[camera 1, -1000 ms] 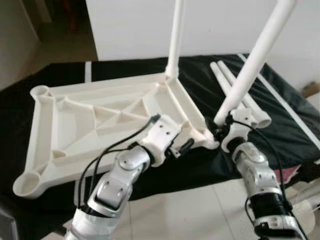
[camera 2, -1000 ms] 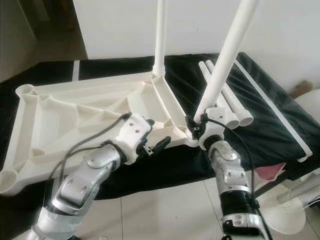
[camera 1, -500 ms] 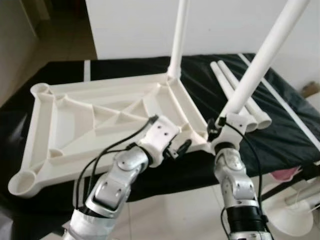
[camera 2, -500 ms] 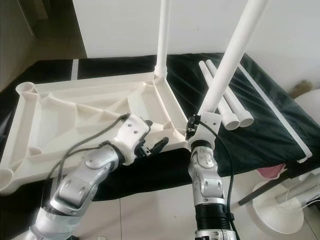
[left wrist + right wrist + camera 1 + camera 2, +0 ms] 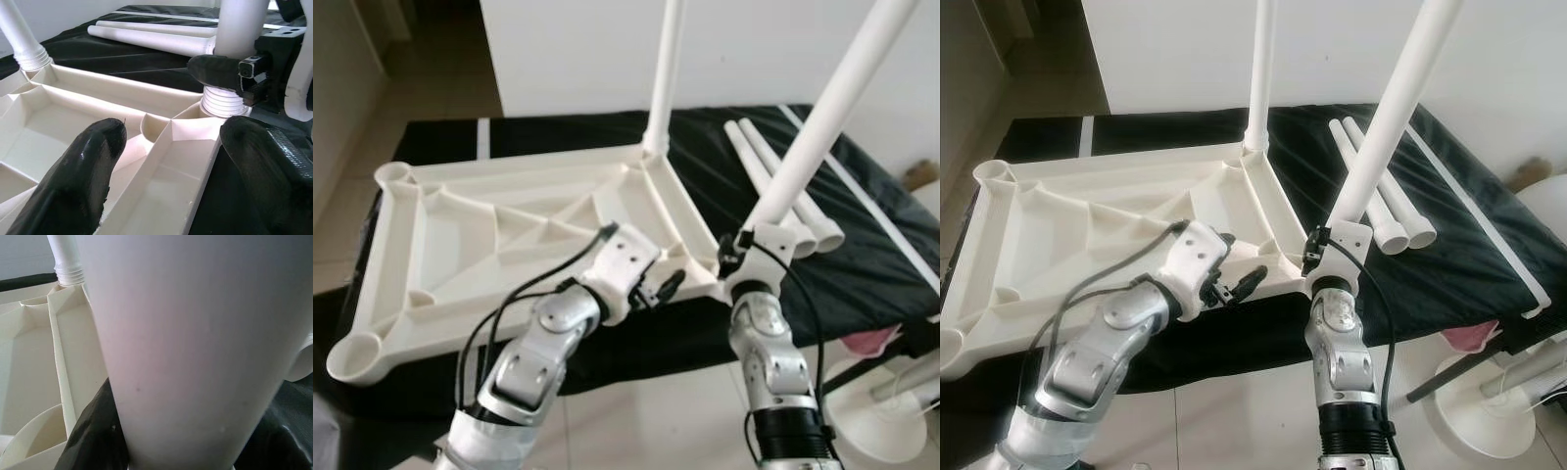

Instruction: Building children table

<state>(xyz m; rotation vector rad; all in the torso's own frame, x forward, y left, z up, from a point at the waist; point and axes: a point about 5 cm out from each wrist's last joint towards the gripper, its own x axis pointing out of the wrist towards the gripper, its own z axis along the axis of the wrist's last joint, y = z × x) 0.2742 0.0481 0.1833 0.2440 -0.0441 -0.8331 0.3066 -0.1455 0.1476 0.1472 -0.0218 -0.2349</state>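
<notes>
Two end effectors, right point(image 5: 736, 257) clamping slanted leg point(image 5: 822, 117), left point(image 5: 171, 161) spread astride tabletop rim point(image 5: 161, 166), leg's threaded base point(image 5: 222, 100)

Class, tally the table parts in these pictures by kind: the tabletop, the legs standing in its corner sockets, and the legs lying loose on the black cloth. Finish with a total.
Tabletop, upside down: 1
Legs standing in sockets: 2 (far leg, near leg gripped by the right tool)
Legs lying loose on the cloth: 2
Total: 5

Right hand point(image 5: 1324, 257) around a white leg point(image 5: 1386, 122) at the upturned tabletop point(image 5: 1067, 245) corner.
</notes>
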